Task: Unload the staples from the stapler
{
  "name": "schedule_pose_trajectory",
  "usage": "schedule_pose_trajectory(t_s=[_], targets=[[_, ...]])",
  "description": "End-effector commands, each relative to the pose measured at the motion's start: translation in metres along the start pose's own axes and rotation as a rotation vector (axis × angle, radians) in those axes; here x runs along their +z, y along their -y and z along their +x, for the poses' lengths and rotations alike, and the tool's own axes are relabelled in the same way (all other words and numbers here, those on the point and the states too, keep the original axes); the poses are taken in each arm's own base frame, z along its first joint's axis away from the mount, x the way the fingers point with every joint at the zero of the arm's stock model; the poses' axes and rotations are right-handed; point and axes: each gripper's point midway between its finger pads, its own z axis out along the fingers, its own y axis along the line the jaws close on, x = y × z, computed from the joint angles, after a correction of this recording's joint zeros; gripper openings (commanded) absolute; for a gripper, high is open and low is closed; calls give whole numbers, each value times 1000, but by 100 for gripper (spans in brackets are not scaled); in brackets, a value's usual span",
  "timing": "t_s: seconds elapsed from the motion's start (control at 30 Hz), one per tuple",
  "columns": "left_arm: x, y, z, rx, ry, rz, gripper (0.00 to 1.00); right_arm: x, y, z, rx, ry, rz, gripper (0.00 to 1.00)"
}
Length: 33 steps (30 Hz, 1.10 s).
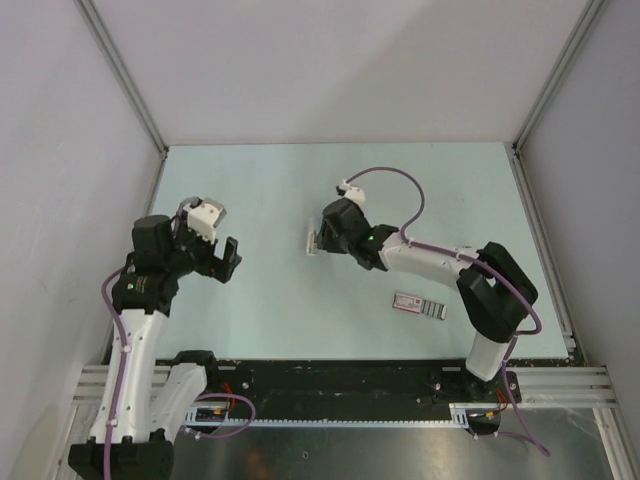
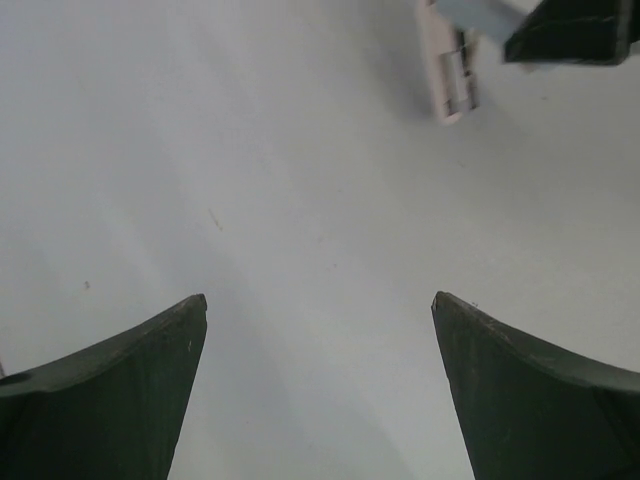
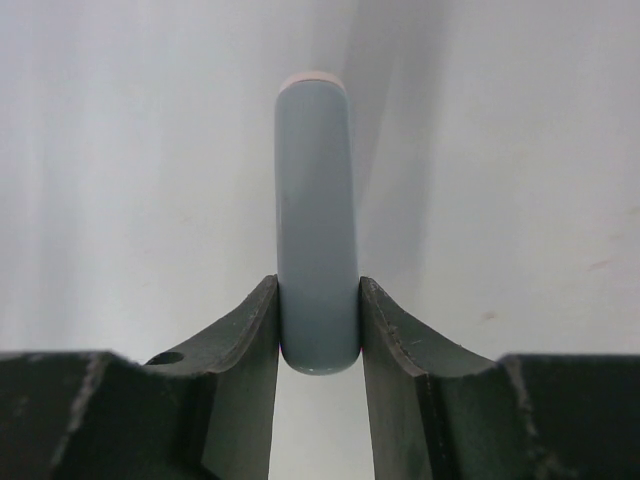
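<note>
The stapler (image 1: 313,240) is held up over the table's middle, its pale end sticking out left of my right gripper (image 1: 325,238). In the right wrist view the stapler's smooth grey top (image 3: 317,200) stands between the two fingers, and my right gripper (image 3: 318,320) is shut on its near end. My left gripper (image 1: 226,262) is open and empty, well to the left of the stapler. In the left wrist view its gripper (image 2: 320,310) is spread wide over bare table, and the stapler's beige end (image 2: 450,75) shows at the top right. No staples show.
A flat pink-and-dark rectangular box (image 1: 420,304) lies on the table in front of the right arm. The pale green table (image 1: 270,180) is walled by white panels at the back and both sides.
</note>
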Motion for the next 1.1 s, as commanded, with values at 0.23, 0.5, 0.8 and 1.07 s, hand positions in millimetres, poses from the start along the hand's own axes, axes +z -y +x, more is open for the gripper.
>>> schedule_pose_trajectory(t_s=[0.23,0.5,0.8,1.07], targets=[[2,46,6,146,93,262,99,-42,-122,7,235,63,-294,0],[26,58,45,241,33,391,99,-74,-148,12,234,52,-374,0],[49,52,82,338,-51,439,99,-95,-158,20,226,17,-435,0],[60,39,79,295,-26,417,99,-101,-169,43,221,-50,-493,0]])
